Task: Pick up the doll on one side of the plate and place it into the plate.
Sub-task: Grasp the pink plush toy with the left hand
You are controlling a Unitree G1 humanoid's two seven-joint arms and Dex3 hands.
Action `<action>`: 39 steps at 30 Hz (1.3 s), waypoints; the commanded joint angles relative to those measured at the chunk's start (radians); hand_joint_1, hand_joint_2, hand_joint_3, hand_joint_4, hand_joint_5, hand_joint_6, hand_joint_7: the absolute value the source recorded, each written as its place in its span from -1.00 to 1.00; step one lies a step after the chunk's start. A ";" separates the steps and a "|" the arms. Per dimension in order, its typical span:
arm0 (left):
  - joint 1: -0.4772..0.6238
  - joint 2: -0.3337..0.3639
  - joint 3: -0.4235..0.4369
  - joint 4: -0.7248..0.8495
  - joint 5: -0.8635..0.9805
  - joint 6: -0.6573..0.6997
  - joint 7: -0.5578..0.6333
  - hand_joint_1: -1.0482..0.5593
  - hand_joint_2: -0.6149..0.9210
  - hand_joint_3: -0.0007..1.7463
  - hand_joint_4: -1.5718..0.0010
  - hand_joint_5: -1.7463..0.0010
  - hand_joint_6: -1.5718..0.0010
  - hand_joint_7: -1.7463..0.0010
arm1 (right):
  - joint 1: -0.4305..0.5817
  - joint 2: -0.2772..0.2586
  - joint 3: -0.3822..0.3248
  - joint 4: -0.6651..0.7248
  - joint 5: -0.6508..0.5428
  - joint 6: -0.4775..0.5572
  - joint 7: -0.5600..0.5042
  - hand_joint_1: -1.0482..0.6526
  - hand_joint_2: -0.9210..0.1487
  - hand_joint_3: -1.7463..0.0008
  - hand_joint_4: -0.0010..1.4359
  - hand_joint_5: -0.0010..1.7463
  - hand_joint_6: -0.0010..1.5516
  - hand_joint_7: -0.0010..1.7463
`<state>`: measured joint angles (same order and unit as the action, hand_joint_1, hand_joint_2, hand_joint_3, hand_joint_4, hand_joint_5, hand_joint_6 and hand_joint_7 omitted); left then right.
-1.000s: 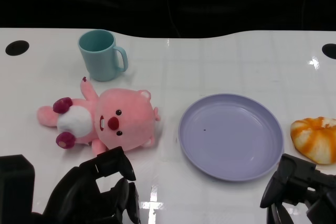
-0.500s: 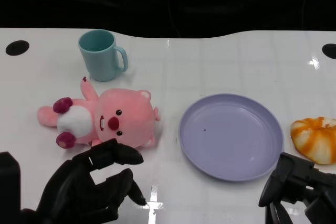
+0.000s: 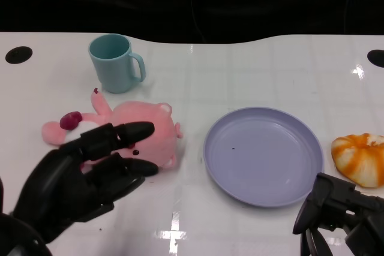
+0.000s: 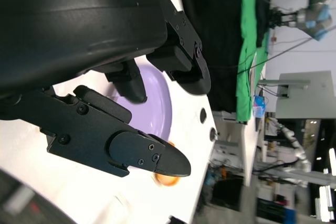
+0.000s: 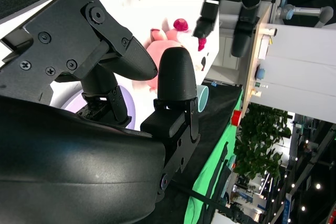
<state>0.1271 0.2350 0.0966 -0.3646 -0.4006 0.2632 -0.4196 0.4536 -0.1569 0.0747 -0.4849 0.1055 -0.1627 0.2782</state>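
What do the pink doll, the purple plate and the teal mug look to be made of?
Pink doll: soft plush fabric, going by its fuzzy matte surface and rounded stuffed shape. Purple plate: probably hard plastic, smooth with a dull sheen and uniform colour. Teal mug: likely plastic too, smooth and evenly coloured, though ceramic cannot be ruled out.

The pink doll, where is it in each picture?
Head view: the pink plush doll lies on the white table, left of the round purple plate, partly behind the left hand.
Left wrist view: not in it.
Right wrist view: it shows between the right hand's fingers.
Shared landmark: the purple plate, in all three views.
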 commanded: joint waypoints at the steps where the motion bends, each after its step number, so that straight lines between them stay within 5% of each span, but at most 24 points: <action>1: -0.028 0.055 0.011 0.010 0.061 -0.068 -0.018 -0.56 1.00 -0.92 0.78 0.06 0.42 0.87 | 0.003 -0.007 -0.013 -0.005 0.004 -0.004 -0.006 0.07 -0.01 -0.73 0.01 1.00 -0.24 0.82; 20: -0.232 0.358 -0.067 0.074 0.672 -0.238 0.021 -0.62 0.99 -0.99 1.00 0.36 0.64 0.99 | 0.010 -0.009 -0.017 -0.009 0.005 -0.002 -0.007 0.06 -0.02 -0.71 -0.01 1.00 -0.24 0.80; 28: -0.316 0.407 -0.176 0.151 0.982 -0.239 0.066 -0.58 0.95 -1.00 0.84 0.59 0.56 0.99 | 0.015 -0.010 -0.019 -0.018 0.012 0.001 -0.006 0.04 -0.03 -0.69 -0.01 1.00 -0.24 0.79; 39: -0.455 0.387 -0.312 0.357 1.174 -0.226 0.070 -0.61 0.98 -0.99 0.80 0.64 0.63 1.00 | 0.019 -0.012 -0.019 -0.026 0.008 -0.003 -0.004 0.03 -0.06 -0.67 0.00 1.00 -0.23 0.77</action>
<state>-0.3051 0.6213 -0.2041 -0.0299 0.7562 0.0310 -0.3601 0.4677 -0.1579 0.0670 -0.4987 0.1082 -0.1625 0.2757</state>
